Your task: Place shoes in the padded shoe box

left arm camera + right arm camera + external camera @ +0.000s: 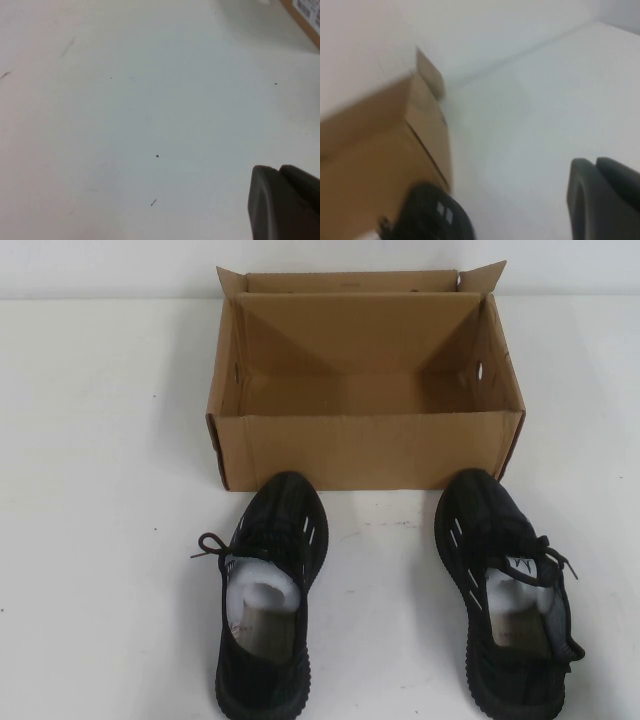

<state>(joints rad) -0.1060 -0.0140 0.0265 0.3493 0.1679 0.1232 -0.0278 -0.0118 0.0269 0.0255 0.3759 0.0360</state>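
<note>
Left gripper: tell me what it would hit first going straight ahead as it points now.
Probably just the bare white table. The left gripper faces open tabletop; the brown cardboard shoe box sits off at the view's edge. Depth is unclear.

Left gripper (285, 205): dark grey-brown matte block, rounded corners, one vertical seam (only a corner shows). Right gripper (605, 200): same dark rounded shape, same seam. No markings visible.

White table (100, 490) (few dark specks (157, 156)); pale wall (100, 265) behind it.
</note>
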